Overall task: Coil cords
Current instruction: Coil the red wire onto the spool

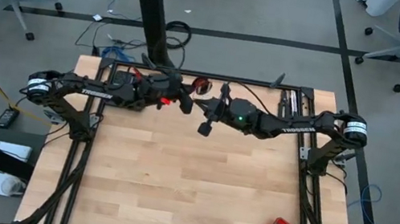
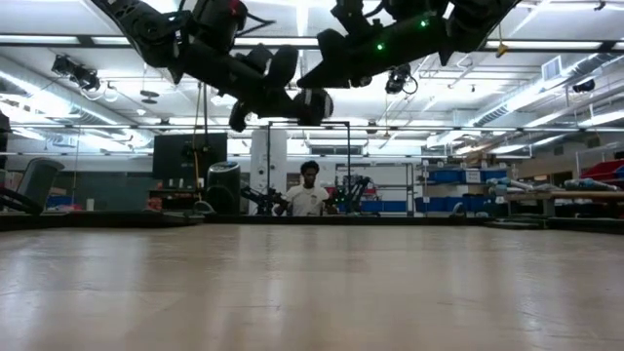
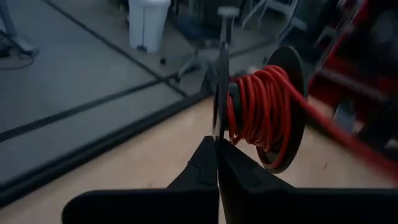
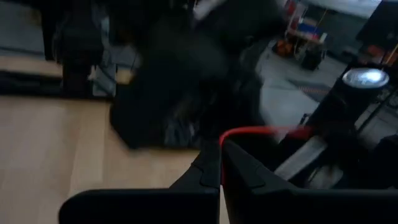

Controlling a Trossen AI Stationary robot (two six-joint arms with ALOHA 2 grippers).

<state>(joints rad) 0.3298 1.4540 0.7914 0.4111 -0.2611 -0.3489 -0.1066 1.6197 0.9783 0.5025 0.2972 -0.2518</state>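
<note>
High view shows both arms meeting above the table's far edge, toward twelve o'clock. The left claw is pinched shut on the rim of a dark spool already wound with red cord. The right claw is shut on the cord's free strand. Winding looks well under way; next the right arm likely needs to carry its strand around the spool while keeping it taut.

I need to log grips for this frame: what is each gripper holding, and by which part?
The left gripper is shut on the black spool wound with thin red cord, pinching one flange's edge. The right gripper is shut on the cord's loose strand.
</note>
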